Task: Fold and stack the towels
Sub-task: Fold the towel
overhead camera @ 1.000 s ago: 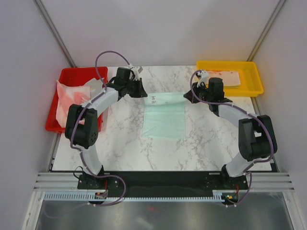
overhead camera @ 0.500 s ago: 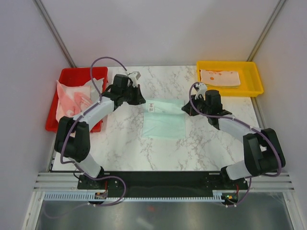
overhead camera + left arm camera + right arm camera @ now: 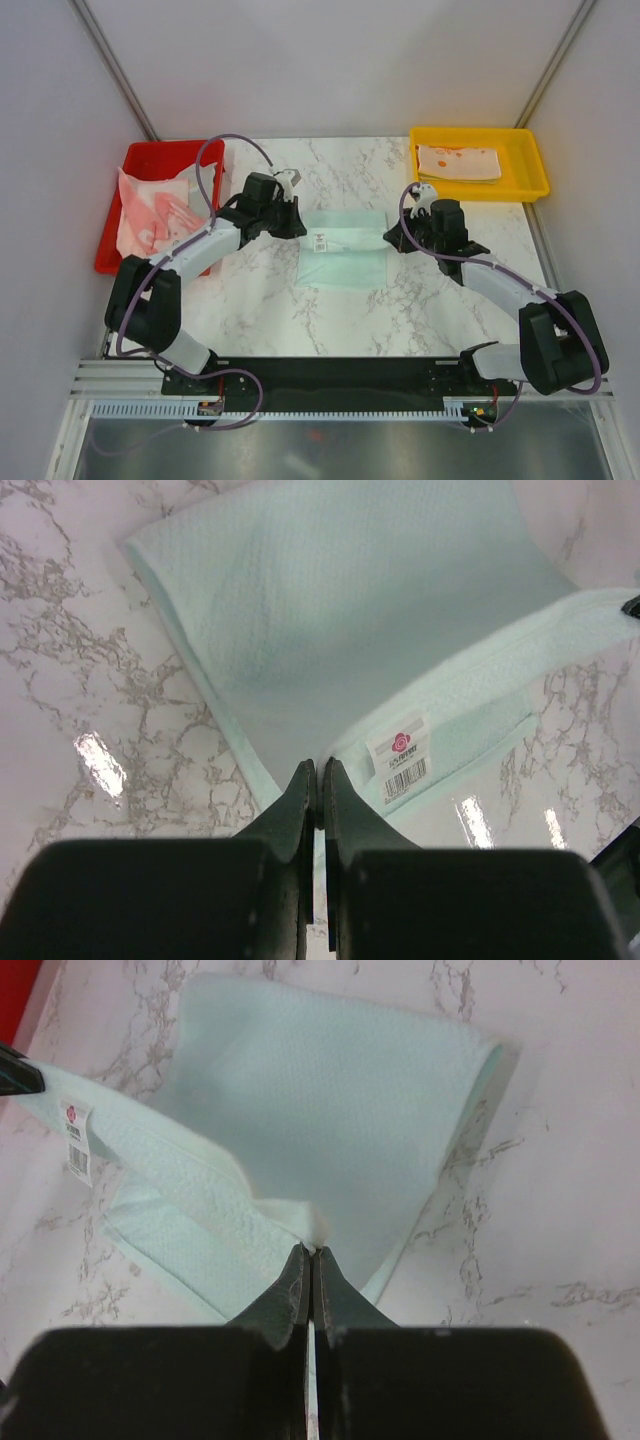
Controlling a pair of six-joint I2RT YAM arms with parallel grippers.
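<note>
A mint green towel (image 3: 343, 250) lies on the marble table (image 3: 260, 300), its far edge lifted and folding toward the near side. My left gripper (image 3: 300, 228) is shut on the far left corner of the mint green towel (image 3: 330, 610), beside a white tag (image 3: 401, 757). My right gripper (image 3: 390, 238) is shut on the far right corner of the mint green towel (image 3: 330, 1120). A pink towel (image 3: 150, 210) lies crumpled in the red tray (image 3: 110, 255). A cream towel with red marks (image 3: 460, 163) lies folded in the yellow tray (image 3: 530, 165).
The red tray stands at the table's left edge, close to the left arm's elbow. The yellow tray stands at the back right, behind the right gripper. Grey walls close in on both sides.
Both grippers have moved toward the near side, carrying the towel's far edge over the part that lies flat. The towel's visible length has shrunk.
</note>
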